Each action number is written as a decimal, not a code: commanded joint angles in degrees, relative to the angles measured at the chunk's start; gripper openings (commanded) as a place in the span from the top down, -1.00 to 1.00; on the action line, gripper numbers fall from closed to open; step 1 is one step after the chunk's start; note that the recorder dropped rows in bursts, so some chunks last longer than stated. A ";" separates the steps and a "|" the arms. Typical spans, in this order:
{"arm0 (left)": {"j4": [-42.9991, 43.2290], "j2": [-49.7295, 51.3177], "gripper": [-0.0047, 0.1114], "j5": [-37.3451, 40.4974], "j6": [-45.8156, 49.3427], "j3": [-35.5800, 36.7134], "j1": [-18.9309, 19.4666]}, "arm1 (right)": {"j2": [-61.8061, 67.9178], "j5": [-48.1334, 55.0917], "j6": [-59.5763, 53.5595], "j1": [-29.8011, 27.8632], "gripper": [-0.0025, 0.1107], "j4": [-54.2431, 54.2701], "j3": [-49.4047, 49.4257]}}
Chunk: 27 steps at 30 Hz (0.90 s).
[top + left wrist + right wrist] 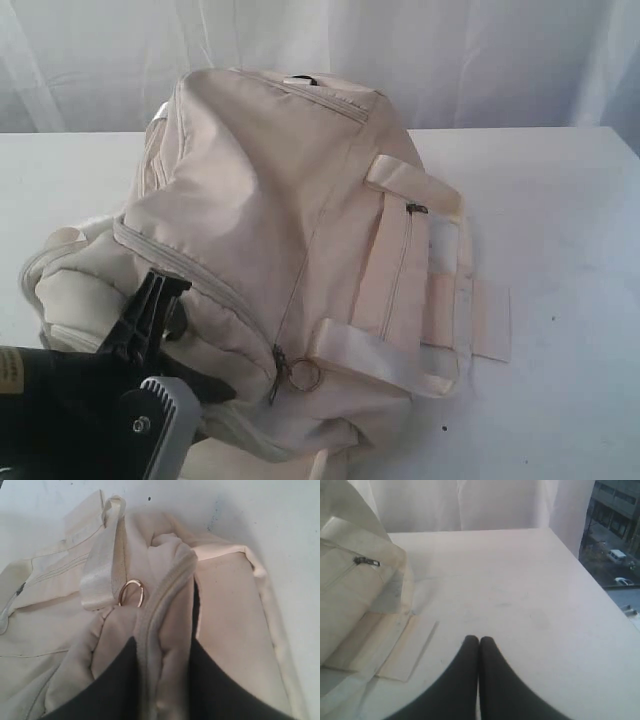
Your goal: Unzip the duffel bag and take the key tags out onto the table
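Observation:
The cream duffel bag (pixel 290 190) lies on the white table (pixel 560 200) with its main zip closed. The metal ring zipper pull (pixel 306 375) hangs at the bag's near end. My left gripper (pixel 160 295) is at that end, left of the ring. In the left wrist view my left gripper (pixel 164 642) is closing on a raised fold of the bag (pixel 225 605) along the zip seam, just short of the ring (pixel 131 593). My right gripper (pixel 479 639) is shut and empty over bare table (pixel 520 580), beside the bag (pixel 350 595). The key tags are hidden.
Webbing handles (pixel 440 300) flop over the bag's right side. A side pocket zip (pixel 366 561) faces my right gripper. White curtain (pixel 480 50) hangs behind the table. The table's far right edge (pixel 600 587) drops off beside a window.

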 commanded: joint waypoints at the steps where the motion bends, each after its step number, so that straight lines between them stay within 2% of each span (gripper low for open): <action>1: -0.44 -0.04 0.66 1.09 -0.43 0.59 -0.30 | -0.34 -10.85 3.35 -0.47 0.96 3.35 -0.12; 6: -0.44 -0.04 0.90 1.25 -1.90 0.59 -0.30 | -0.34 -26.51 6.65 -0.47 0.96 4.76 -0.12; 10: -0.44 -0.04 0.92 1.25 -1.90 0.59 -0.30 | -0.34 -38.60 16.39 -0.47 0.96 5.78 -0.12; 13: -0.44 -0.15 0.92 1.07 -1.90 0.59 -0.30 | -0.34 -46.11 32.89 -0.47 0.96 6.62 -0.12; 15: -0.44 -0.15 0.92 -0.07 -1.90 0.59 -0.30 | -0.34 -43.95 41.06 -0.47 0.96 4.40 -0.12; 18: -0.66 -0.15 0.92 -1.45 -1.90 0.59 -0.30 | -0.34 -32.50 52.71 -0.27 0.96 -11.94 -2.85; 20: -0.77 -0.15 0.92 -1.42 -1.90 0.59 -0.30 | 1.13 -30.35 65.74 0.63 0.96 -28.24 -4.78; 27: -0.78 -0.15 0.92 -1.53 -1.90 0.59 -0.30 | 18.66 -48.50 95.64 2.44 0.96 -76.18 -14.47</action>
